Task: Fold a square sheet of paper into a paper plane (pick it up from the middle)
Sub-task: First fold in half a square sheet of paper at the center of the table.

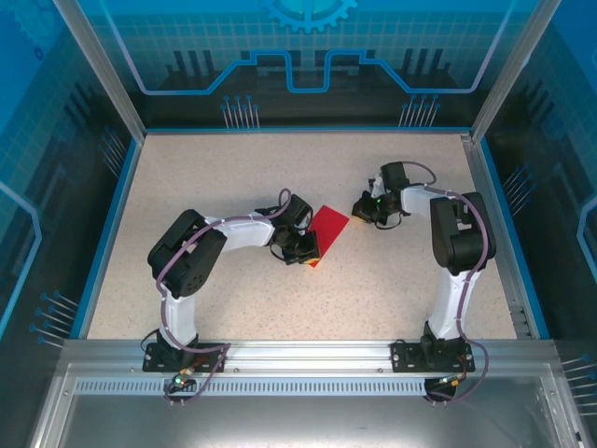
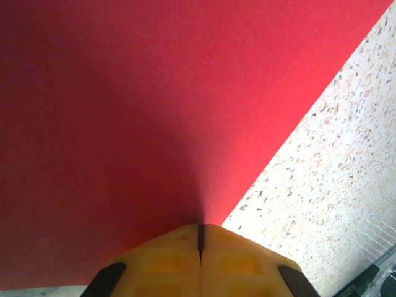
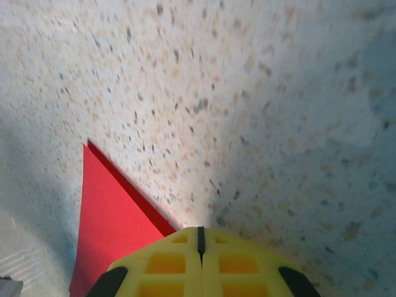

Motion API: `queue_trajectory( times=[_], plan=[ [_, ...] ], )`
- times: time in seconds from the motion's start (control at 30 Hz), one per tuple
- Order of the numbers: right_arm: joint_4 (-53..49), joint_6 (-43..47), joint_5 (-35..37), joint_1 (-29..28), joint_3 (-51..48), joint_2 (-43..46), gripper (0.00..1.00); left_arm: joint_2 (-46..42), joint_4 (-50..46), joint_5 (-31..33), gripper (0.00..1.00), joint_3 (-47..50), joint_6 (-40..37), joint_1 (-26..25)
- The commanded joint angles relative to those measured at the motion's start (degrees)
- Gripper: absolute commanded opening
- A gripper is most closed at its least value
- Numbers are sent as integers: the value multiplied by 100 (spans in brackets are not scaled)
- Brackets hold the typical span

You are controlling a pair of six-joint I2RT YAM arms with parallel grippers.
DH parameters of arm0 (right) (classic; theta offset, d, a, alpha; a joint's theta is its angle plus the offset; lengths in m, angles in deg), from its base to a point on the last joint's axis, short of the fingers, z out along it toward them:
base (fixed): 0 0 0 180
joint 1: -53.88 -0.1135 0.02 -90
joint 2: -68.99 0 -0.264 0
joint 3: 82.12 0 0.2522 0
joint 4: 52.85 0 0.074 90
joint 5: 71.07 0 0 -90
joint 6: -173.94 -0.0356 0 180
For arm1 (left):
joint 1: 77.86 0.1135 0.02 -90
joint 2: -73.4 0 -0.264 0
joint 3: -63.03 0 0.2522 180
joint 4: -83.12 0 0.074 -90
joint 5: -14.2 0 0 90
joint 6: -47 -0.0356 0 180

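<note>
A thin, bright red square sheet of paper (image 1: 328, 227) lies folded in half on the speckled beige stone-pattern table (image 1: 224, 177), about midway between the far and near edges and a little toward the right edge. It is turned so that its corners, not its sides, point at the table's edges.

The left gripper (image 1: 302, 251) is over the sheet's near-left part. In the left wrist view its yellow fingertips (image 2: 179, 244) are pressed together with only a dark seam between them, and the red sheet (image 2: 136, 111) runs right up beneath them. No paper shows between the jaws, so they look closed on nothing. I judge the arm is down there to pin or crease the sheet rather than lift it.

The right gripper (image 1: 367, 209) is just beside the sheet's right corner, over bare table. Its yellow fingertips (image 3: 223, 247) are also shut tight and hold nothing, and a red corner (image 3: 108, 229) lies to the left of them. It seems placed to steady or push that corner while the other arm works.

A small yellowish fleck shows at the sheet's near tip in the overhead view. Whether that is a turned-up reverse face is too small to tell. No dart shape shows, so I judge most of the folding lies ahead.
</note>
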Motion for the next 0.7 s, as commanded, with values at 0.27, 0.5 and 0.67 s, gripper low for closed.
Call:
queue_trajectory(
  times=[0.27,0.5,0.67],
  plan=[
    [379,183,-834,-683,-394,276,0,242,-751,151,0,147,-60,-49],
    [441,147,-849,-573,-454,-16,0,279,-855,150,0,123,-81,-52],
    [222,248,-416,-322,-360,-101,0,299,-904,138,0,114,-85,-53]
  ],
)
